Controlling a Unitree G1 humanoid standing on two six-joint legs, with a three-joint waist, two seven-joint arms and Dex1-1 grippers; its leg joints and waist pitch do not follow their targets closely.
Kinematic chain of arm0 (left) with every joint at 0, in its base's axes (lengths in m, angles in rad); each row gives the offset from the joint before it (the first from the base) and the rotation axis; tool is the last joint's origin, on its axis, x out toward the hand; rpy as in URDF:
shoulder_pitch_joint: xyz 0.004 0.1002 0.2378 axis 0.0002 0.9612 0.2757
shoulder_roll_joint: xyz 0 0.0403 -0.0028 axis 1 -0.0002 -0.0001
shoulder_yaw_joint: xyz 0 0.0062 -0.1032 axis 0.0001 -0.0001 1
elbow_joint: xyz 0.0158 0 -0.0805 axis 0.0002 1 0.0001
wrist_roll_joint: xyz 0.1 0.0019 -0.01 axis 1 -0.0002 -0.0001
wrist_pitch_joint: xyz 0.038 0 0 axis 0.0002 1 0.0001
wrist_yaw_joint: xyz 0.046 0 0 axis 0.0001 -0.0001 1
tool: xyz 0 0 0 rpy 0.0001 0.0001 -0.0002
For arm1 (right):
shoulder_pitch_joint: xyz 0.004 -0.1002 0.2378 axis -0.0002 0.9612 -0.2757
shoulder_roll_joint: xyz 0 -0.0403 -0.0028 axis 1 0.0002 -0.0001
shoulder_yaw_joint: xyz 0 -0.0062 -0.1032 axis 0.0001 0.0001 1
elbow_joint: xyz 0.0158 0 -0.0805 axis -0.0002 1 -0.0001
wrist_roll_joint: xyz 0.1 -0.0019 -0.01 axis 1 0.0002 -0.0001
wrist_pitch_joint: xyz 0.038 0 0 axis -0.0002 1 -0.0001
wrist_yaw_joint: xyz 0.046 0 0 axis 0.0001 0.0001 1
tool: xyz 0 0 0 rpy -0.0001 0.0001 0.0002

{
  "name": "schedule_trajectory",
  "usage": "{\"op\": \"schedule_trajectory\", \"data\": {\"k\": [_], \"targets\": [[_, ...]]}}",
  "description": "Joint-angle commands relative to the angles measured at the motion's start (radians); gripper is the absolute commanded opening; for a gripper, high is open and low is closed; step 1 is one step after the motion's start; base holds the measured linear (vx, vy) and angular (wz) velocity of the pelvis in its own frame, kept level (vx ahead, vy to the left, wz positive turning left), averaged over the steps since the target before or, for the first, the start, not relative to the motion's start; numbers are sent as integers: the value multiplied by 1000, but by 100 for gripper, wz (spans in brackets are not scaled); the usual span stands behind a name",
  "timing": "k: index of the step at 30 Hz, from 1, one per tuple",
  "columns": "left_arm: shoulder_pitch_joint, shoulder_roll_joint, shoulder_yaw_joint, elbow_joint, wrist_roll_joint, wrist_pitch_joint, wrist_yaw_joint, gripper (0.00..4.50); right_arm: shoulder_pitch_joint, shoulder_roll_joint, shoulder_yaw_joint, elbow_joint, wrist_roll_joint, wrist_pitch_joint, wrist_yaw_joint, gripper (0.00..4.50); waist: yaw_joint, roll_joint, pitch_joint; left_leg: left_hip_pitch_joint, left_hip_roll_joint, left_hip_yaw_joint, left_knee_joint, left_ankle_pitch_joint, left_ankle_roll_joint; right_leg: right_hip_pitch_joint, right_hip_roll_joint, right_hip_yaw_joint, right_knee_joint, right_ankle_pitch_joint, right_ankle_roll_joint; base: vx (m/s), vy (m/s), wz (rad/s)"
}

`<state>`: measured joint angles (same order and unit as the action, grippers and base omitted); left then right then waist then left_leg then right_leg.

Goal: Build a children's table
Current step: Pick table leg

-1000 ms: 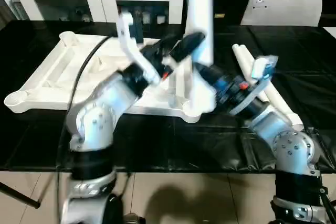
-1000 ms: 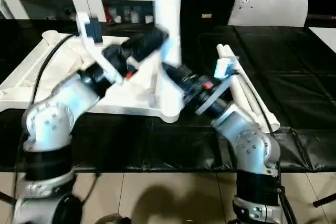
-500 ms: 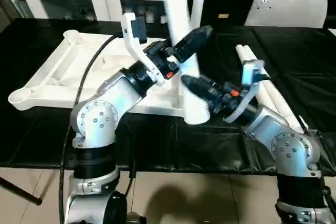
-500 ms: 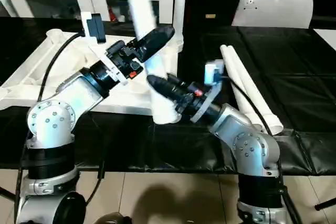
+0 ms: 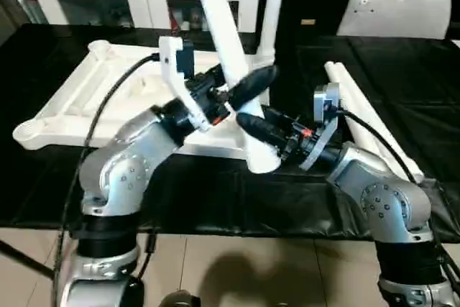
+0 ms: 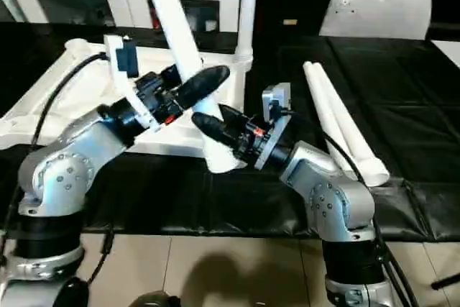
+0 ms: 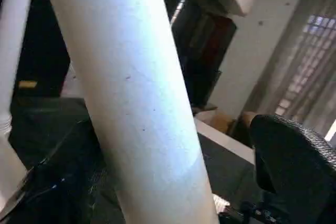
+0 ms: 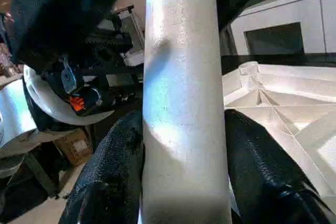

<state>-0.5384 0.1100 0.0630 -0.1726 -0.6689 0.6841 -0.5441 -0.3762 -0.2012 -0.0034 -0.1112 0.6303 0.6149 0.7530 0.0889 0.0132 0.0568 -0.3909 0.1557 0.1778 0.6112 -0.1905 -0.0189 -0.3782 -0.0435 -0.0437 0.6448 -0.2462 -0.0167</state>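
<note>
A tilted white leg (image 5: 228,62) is clamped near its thick lower end between the fingers (image 8: 113,166) of the right gripper (image 5: 248,121), over the near corner of the upturned tabletop (image 5: 86,98). The left gripper (image 5: 253,83) is spread wide around the same leg, without gripping it

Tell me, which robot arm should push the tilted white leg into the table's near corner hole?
Probably the right. The right gripper is shut on the tilted leg near its thick lower end, just above the tabletop's near corner socket. The left gripper stands open beside the leg, higher up.
</note>
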Motion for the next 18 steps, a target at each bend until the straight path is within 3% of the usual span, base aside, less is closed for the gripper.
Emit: {"op": "schedule_trajectory", "data": {"k": [1,3,8,18], "targets": [[-7,-1,-30,-22,0,-15,-30,414,10,-8,9,-5,-23,-9,1,187,-3,-7,-68,19,74,-30,-61,-26,34,48,-99,54,-73,57,-190,0,0,0],[-4,7,-39,-12,7,-33,-35,374,13,-13,17,-3,-29,-21,4,186,-3,-7,-68,18,74,-30,-60,-31,38,49,-101,55,-74,61,-195,0,0,0],[-3,13,-53,5,41,-82,-61,345,11,-22,30,8,-49,-45,9,186,-4,-9,-68,18,72,-30,-59,-28,43,50,-100,55,-74,65,-194,0,0,0],[-8,41,-57,40,77,-120,-69,241,5,-35,56,28,-95,-90,12,185,-4,-10,-70,18,73,-29,-58,-18,48,50,-100,54,-69,79,-201,0,0,0]]}}
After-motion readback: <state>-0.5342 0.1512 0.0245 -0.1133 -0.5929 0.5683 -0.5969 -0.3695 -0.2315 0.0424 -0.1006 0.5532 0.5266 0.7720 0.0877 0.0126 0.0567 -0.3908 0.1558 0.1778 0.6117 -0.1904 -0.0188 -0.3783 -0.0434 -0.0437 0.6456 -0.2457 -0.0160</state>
